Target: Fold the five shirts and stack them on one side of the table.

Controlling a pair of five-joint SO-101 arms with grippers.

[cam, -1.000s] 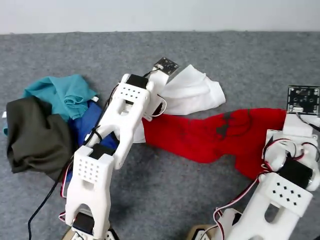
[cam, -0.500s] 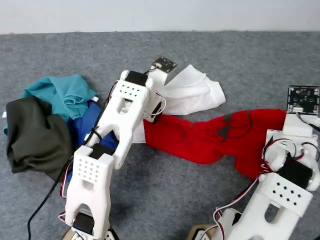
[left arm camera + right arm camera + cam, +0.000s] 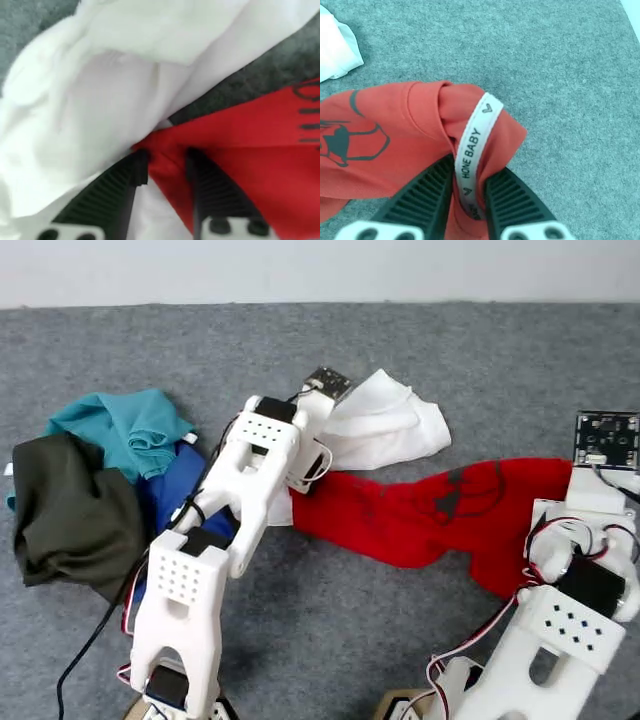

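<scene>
Five shirts lie on the grey desk (image 3: 400, 350) in the high view. The red shirt (image 3: 410, 510) is pulled out into a long band. The white shirt (image 3: 385, 425) lies crumpled against one end of the red shirt. The blue shirt (image 3: 170, 490), the teal shirt (image 3: 125, 425) and the dark shirt (image 3: 65, 505) are heaped together beyond that same end, apart from the red shirt. The left arm (image 3: 245, 475) leans over the spot where the red shirt meets the white one. The right arm (image 3: 580, 580) stands at the red shirt's other end.

From the left wrist, the left end effector (image 3: 167, 160) is part open at the red shirt's edge, with red cloth between its fingers. White cloth touches the red shirt just beside them.

From the right wrist, the right end effector (image 3: 470, 167) is clamped on the red shirt's bunched collar, and the white neck label (image 3: 472, 150) runs down between the fingers. A corner of the white shirt lies well apart from the collar.
</scene>
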